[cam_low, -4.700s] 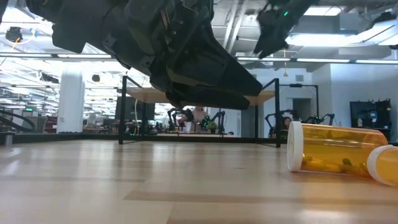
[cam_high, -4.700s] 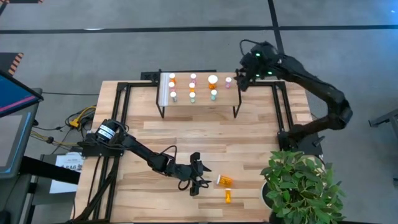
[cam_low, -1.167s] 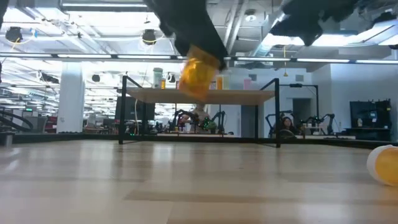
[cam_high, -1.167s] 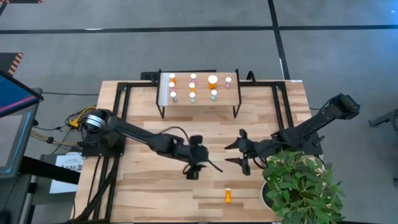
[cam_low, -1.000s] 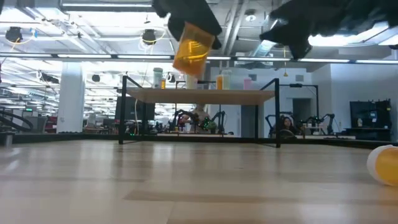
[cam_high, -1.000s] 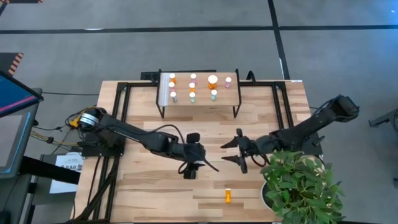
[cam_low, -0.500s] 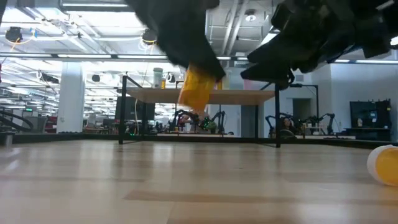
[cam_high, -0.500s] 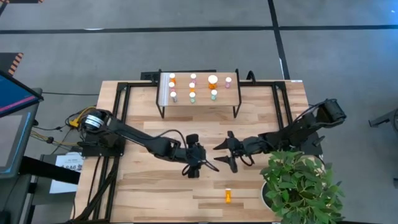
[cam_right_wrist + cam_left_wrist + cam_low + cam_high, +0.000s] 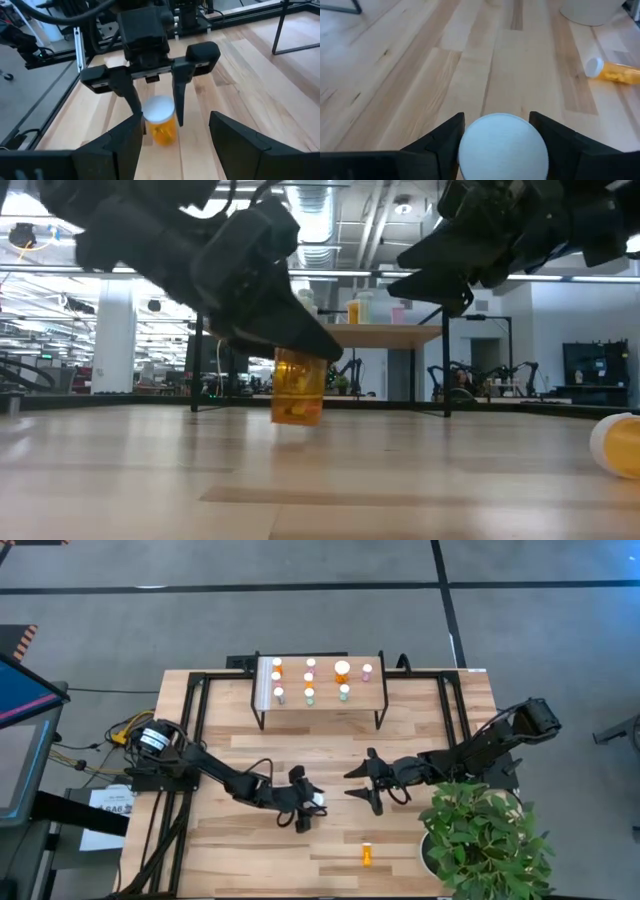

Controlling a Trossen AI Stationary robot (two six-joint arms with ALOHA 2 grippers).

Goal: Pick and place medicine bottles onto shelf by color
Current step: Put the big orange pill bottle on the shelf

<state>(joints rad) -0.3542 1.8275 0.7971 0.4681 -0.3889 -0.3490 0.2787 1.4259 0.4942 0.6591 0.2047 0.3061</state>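
An orange medicine bottle (image 9: 161,127) with a white cap stands upright between the fingers of my left gripper (image 9: 312,802), low over the tabletop's middle. I cannot tell whether its base (image 9: 297,416) touches the wood. My right gripper (image 9: 348,786) hangs open and empty just to the right, facing the bottle. The shelf (image 9: 322,705) stands at the table's far edge with several bottles upright on it. One more orange bottle (image 9: 367,854) lies on its side near the front edge. My left gripper pinches the bottle's top between its two fingers (image 9: 178,102), at the white cap (image 9: 502,147) and just below it. The fingers slant down from the table's left side. The bottle hangs upright below them, its orange body showing under the fingertips.
A potted plant (image 9: 482,838) fills the near right corner, close to my right arm. The lying bottle (image 9: 615,70) is a little to the near right of the held one. Bare wood stretches between the shelf's legs (image 9: 446,360) and the grippers.
My left gripper has come down toward the tabletop with the bottle and rolled, so the bottle, tilted and high a second ago, now stands upright low over the wood. My right gripper has shifted toward the table's left, closer to the left gripper, and stays open.
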